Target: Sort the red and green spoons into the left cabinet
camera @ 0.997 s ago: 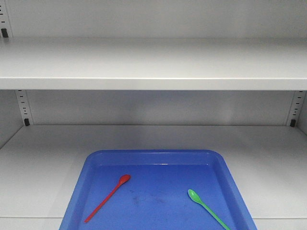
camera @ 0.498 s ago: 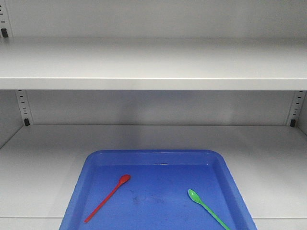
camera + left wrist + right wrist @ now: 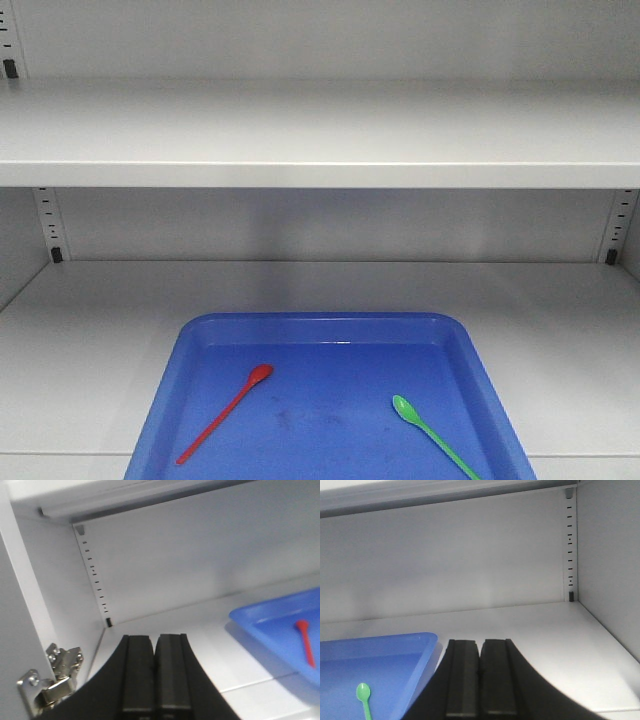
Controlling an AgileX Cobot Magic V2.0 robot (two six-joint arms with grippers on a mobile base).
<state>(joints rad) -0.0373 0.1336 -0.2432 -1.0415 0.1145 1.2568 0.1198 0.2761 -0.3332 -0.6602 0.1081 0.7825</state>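
A red spoon [image 3: 225,412] and a green spoon [image 3: 433,436] lie apart in a blue tray [image 3: 170,385] on the lower shelf of the pale grey cabinet [image 3: 320,135]. The red one lies left, the green one right, both bowls pointing back. In the left wrist view the red spoon [image 3: 305,641] shows at the right edge, well right of my left gripper [image 3: 154,639], which is shut on nothing. My right gripper [image 3: 480,643] is also shut and empty, just right of the tray's corner [image 3: 427,639], with the green spoon [image 3: 364,697] to its left.
An upper shelf [image 3: 320,172] overhangs the tray. Slotted rails [image 3: 48,225] stand in the back corners. A metal door hinge [image 3: 52,677] sits on the left wall beside my left gripper. Bare shelf surface [image 3: 560,635] lies right of the tray.
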